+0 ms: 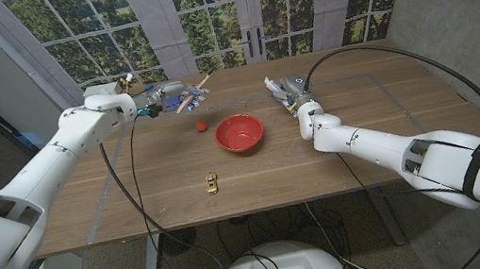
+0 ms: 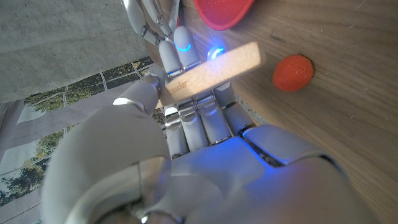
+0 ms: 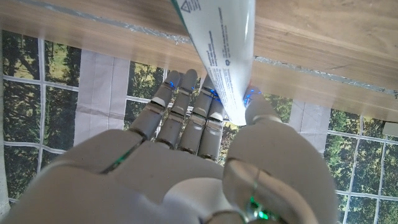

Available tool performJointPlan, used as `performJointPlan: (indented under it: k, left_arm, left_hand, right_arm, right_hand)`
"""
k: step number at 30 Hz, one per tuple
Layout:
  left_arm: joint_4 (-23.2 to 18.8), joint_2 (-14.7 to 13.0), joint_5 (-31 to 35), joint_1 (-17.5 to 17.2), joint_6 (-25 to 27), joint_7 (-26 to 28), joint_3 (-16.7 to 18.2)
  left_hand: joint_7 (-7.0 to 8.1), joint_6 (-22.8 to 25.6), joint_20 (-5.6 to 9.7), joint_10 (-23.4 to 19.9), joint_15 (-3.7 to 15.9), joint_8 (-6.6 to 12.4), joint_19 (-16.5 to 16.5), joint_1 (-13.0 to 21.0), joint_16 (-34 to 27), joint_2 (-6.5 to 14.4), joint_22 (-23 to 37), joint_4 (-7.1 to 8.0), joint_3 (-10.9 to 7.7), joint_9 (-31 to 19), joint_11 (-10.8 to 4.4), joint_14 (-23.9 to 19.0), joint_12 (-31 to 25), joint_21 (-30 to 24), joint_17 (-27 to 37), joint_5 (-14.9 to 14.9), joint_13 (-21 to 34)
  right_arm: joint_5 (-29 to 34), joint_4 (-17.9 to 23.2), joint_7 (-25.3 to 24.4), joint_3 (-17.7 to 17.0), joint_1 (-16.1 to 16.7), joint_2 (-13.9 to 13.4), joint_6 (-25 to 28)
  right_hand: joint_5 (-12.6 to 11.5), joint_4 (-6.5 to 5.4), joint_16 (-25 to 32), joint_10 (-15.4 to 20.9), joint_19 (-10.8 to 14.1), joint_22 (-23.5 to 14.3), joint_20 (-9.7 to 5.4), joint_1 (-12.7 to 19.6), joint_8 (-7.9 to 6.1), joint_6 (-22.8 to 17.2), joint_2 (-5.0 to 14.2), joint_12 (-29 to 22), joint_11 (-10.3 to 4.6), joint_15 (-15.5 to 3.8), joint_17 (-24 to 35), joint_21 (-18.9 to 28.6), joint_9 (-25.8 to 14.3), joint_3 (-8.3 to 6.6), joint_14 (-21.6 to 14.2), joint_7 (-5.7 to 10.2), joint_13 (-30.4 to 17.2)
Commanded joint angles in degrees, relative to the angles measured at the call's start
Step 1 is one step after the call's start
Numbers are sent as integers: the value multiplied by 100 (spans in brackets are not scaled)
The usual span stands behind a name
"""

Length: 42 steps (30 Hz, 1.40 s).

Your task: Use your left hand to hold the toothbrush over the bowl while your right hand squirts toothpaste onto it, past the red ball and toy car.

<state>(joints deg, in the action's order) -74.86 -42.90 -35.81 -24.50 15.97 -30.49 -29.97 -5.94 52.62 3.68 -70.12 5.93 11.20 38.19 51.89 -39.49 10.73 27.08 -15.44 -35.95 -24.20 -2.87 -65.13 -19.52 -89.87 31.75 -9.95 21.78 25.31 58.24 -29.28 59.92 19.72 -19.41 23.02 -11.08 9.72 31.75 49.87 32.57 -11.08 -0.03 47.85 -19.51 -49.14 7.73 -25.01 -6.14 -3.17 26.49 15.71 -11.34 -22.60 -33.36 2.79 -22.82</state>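
Left hand (image 1: 161,97) is raised over the far left of the table (image 1: 114,187), fingers closed around the toothbrush (image 1: 193,94). The left wrist view confirms the grip on its pale wooden handle, long axis running across the fingers. The brush's free end points toward the windows.

The bowl (image 1: 239,133), red, sits right of and nearer than that hand. The toothbrush is not yet over it. In my judgement the left hand must carry it rightward and toward the robot. The red ball (image 1: 202,123) lies directly between hand and bowl, near the bowl's rim; it lies well below that path. The toy car (image 1: 212,182), yellow, lies nearer the table's front edge, well apart from it.

Right hand (image 1: 288,89) is just beyond the bowl's right side, clamped on the toothpaste (image 3: 219,56) tube. It is the nearer hand to the bowl.
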Motion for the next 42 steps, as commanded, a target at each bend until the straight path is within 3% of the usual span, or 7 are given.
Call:
performJointPlan:
  k: [1,14,24,42]
  left_arm:
    - [-58,-13,-11,-19,14,-5,-2]
    - [-73,-49,-62,-78,69,-7,14]
    - [-64,-31,-88,-36,355,98,-27]
    - [222,139,-27,169,486,-17,-186]
  left_hand:
    - [-305,366,830,-547,716,8,10,26,33,48,3,719,-773,-27,-508,-682,-27,4,6,0,10]
    - [-297,363,830,-553,717,10,8,17,69,48,8,711,-777,-56,-507,-706,-41,-3,39,2,2]
    - [-317,392,830,-563,721,0,50,23,99,46,-15,692,-779,-36,-510,-731,-48,-4,43,5,-12]
    - [-334,404,830,-578,720,-7,69,33,149,47,-42,675,-780,-37,-529,-762,-70,2,57,9,-18]
  right_arm:
    - [413,609,35,-52,140,-282,403]
    - [1126,1274,501,146,121,-586,1004]
    - [1813,1870,994,283,143,-868,1428]
    - [2737,2743,1733,232,337,-1213,1780]
  right_hand:
    - [-25,2,190,125,143,-13,-46,171,-24,-66,56,-93,-30,-849,118,88,-18,-42,-255,30,-112]
    - [-28,-24,183,159,184,-18,-169,237,-41,-120,68,-161,-63,-826,154,127,-27,-66,-308,55,-243]
    - [-27,-41,163,164,177,-18,-168,237,-51,-151,67,-183,-67,-830,162,134,-30,-65,-308,80,-295]
    - [-22,-71,125,165,168,-17,-169,210,-48,-153,54,-215,-63,-824,175,148,-34,-52,-315,72,-385]
